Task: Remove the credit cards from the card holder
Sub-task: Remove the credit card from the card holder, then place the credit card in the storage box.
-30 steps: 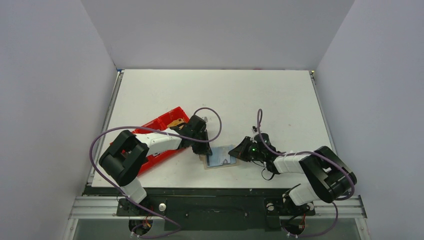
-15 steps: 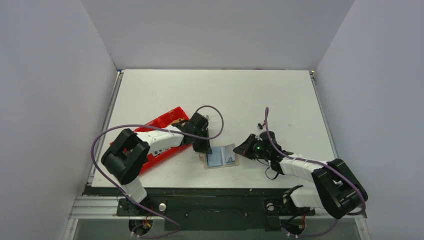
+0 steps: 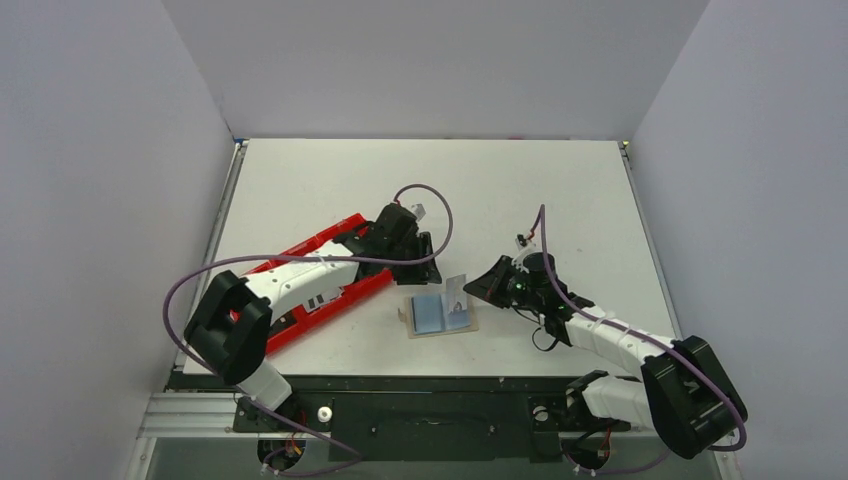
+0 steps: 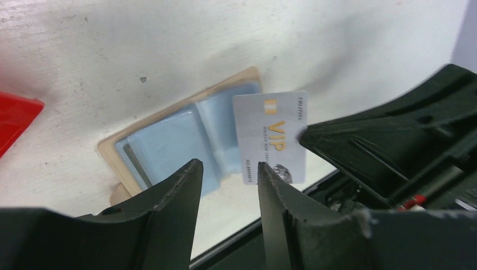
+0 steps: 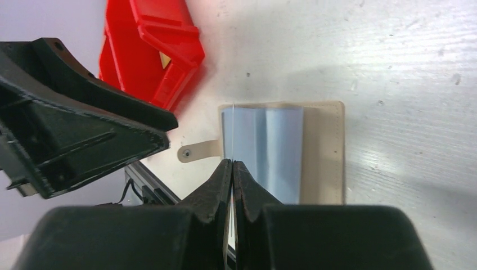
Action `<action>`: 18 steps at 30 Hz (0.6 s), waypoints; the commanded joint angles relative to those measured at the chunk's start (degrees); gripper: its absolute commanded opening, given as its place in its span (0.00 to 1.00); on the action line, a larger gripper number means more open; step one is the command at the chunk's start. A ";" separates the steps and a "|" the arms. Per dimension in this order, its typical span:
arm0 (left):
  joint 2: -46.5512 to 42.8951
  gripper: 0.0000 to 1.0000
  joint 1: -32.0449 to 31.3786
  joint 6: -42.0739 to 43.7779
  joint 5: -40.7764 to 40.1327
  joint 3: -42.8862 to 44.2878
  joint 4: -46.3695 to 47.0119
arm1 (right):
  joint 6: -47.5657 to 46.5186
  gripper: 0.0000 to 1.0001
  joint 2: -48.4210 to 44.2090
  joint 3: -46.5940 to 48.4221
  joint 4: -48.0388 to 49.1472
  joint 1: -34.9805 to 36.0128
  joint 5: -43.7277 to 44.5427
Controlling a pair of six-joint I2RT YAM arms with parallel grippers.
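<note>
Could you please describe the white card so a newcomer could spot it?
On the table, find the open tan card holder. At its far right corner, the right gripper pinches a white card. Only it bears gold VIP lettering; the holder's inside is light blue.

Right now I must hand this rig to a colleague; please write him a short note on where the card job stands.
Left gripper: jaws open, empty, hovering beyond the card holder, by the red tray.
Right gripper: jaws shut on the white VIP card, held on edge over the open holder.
Done: holder open, white card lifted; whether it is fully free, I cannot tell.
Left: set that card down, then take out any card still in the light blue pockets.
</note>
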 commanded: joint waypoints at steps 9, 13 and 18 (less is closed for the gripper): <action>-15.92 0.46 9.82 -3.62 16.22 -5.44 8.00 | 10.17 0.00 -2.45 6.44 10.55 -0.28 -8.45; -18.12 0.46 12.97 -5.61 22.38 -7.65 12.66 | 14.48 0.00 -1.38 8.18 15.50 -0.35 -10.63; -18.94 0.47 14.18 -8.74 27.27 -9.67 18.26 | 17.73 0.00 0.03 10.49 18.68 -0.11 -11.96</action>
